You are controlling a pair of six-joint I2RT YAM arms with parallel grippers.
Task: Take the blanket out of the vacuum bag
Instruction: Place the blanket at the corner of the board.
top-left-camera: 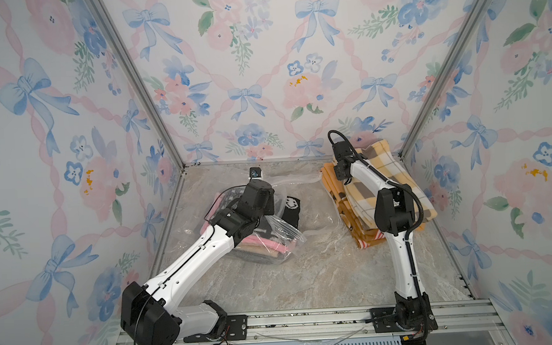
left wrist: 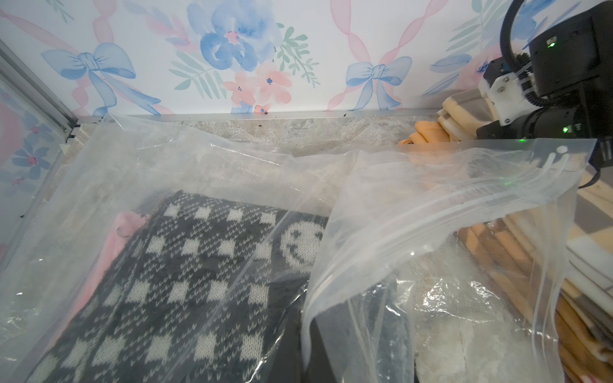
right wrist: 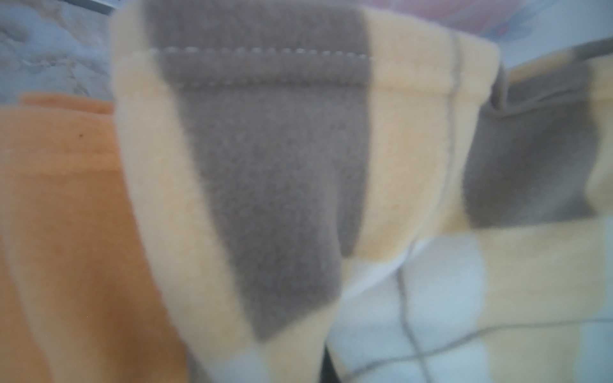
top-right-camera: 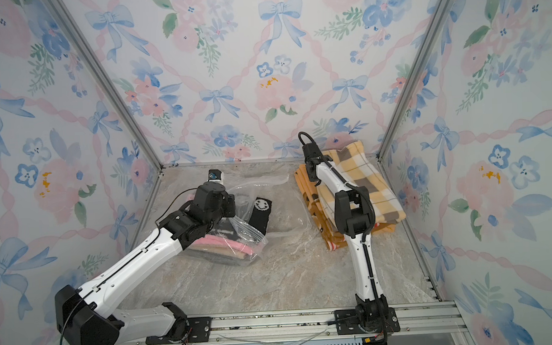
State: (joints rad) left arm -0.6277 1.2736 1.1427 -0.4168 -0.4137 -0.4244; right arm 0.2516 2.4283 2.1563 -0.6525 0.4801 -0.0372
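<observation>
Risk: right claw (top-left-camera: 340, 172), pressed together, seems to pinch only top hemmed fold of plaid blanket (right wrist: 275, 165). Pull could unfurl fleece and leave bulk behind.
Left claw (left wrist: 326, 351), pressed together too, pinches zip edge of vacuum bag (left wrist: 447, 205). Slick film may slip, then bag trails after blanket.
Blanket bulk lies under right claw, back toward its arm; lower layers show through film.
Bag spreads over bench (top-left-camera: 306, 275) from left claw toward right claw.

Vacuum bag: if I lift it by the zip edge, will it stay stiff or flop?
Probably floppy: the vacuum bag film sags and crinkles by its zip edge. Likely slippery, given the glossy glare. The knit blanket inside may anchor it, so expect drag.
</observation>
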